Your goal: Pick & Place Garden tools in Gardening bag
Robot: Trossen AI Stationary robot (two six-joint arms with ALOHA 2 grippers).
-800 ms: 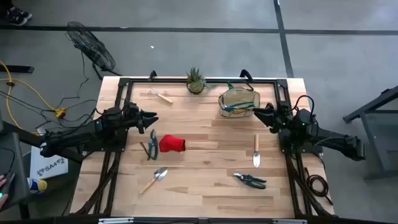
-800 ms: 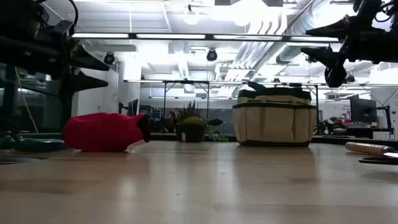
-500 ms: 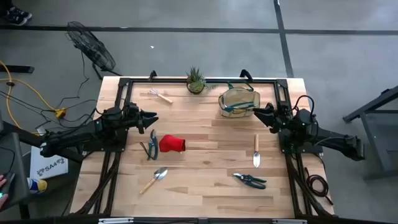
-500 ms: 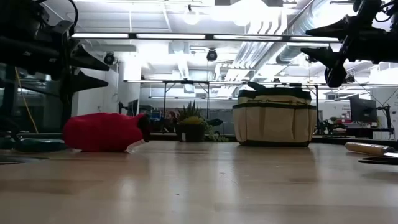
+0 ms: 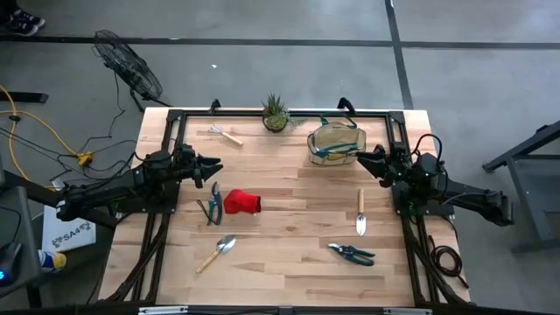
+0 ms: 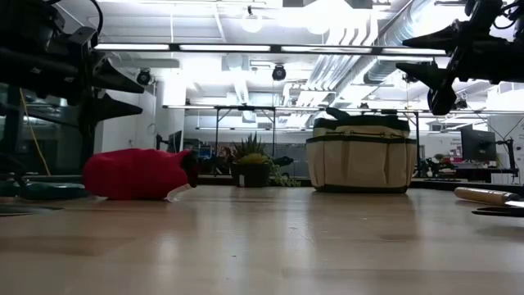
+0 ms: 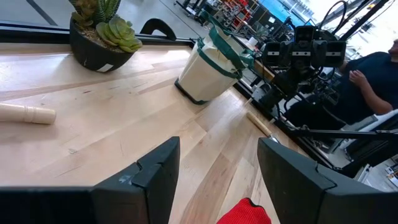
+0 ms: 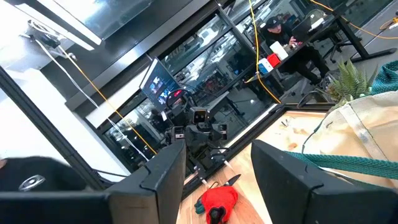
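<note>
From above I see the tan, green-trimmed gardening bag [image 5: 335, 143] at the tabletop's [image 5: 289, 254] far right, tools scattered. My left tool [image 5: 216, 164] and right tool [image 5: 360, 157] hover, jaws apart, empty. Low down, the red glove [image 6: 137, 174] looks bulky. The left and right wrists each show a person [image 7: 372, 68].

Smooth pale wood table [image 5: 289, 254]; tan cloth bag [image 5: 335, 143].
</note>
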